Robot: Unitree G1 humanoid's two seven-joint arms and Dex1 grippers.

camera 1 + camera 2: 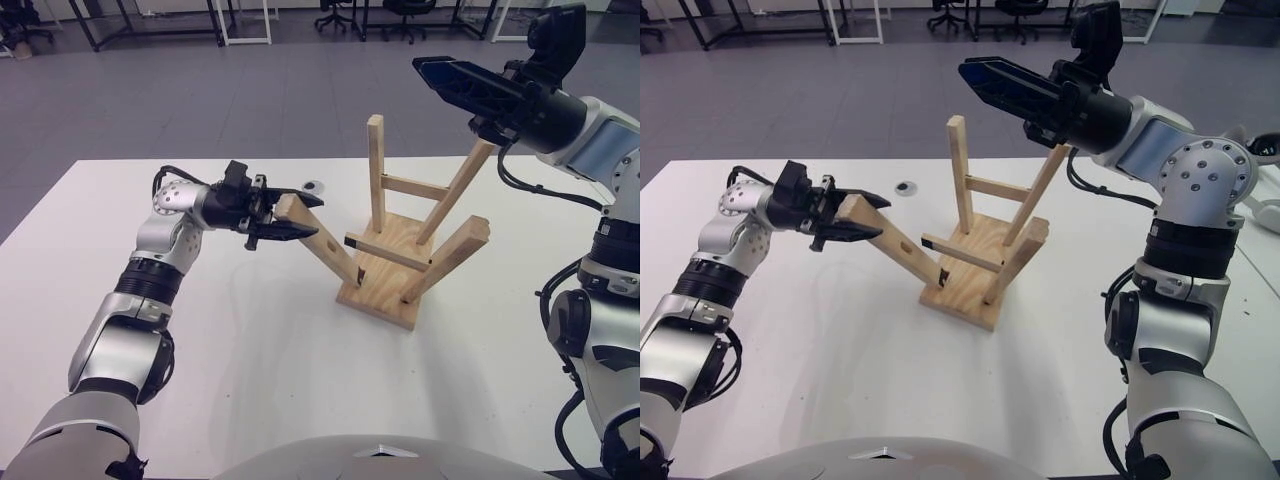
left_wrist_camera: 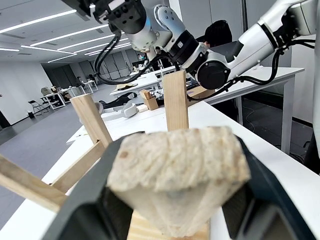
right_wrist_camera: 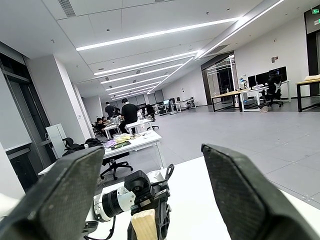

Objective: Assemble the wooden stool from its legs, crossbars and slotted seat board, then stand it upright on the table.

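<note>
The wooden stool lies upside down on the white table (image 1: 200, 340), its seat board (image 1: 375, 302) flat and its legs pointing up. One crossbar joins two legs; the other's left end is still free. My left gripper (image 1: 316, 217) is shut on the top end of the near left leg (image 1: 330, 250), which leans away to the left. That leg's end face (image 2: 177, 175) sits between the fingers (image 2: 87, 212). My right gripper (image 1: 440, 78) hangs open in the air above the stool, near the top of the far right leg (image 1: 455, 195). Nothing is between its fingers (image 3: 250, 195).
A small round object (image 1: 315, 186) lies on the table behind my left gripper. The table's far edge (image 1: 200, 160) borders grey floor, with office desks and chairs farther back. Bare table surface lies to the left of and in front of the stool.
</note>
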